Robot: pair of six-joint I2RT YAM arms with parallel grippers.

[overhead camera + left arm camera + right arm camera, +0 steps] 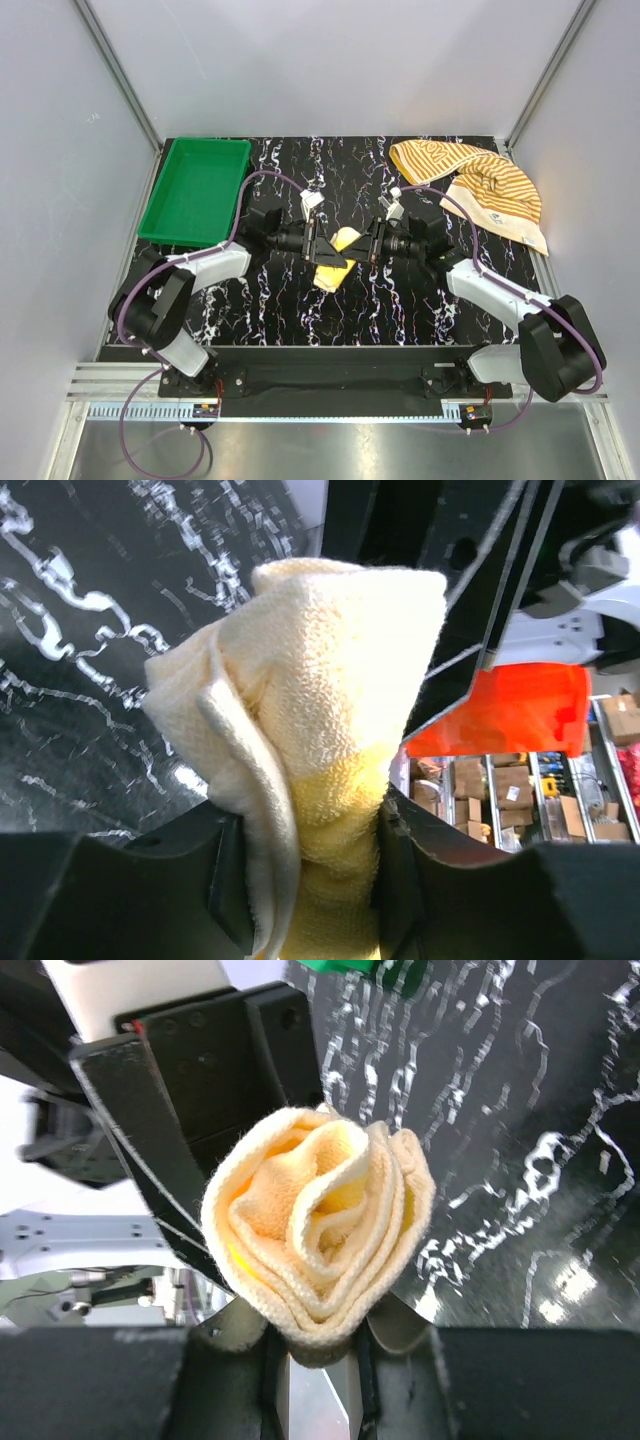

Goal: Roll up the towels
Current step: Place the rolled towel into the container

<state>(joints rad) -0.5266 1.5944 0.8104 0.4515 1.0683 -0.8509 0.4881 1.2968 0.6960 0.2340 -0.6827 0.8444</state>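
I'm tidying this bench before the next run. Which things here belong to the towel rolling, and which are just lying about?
In the job: pale yellow towel, rolled, gripped by the left tool and right tool; striped towel, crumpled at the far right corner.
Just lying about: green tray, far left corner.

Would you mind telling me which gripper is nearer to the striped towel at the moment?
Right. The right gripper grips the yellow towel mid-table, with the striped towel behind it to its right; the left gripper grips the same towel's other end, farther away.
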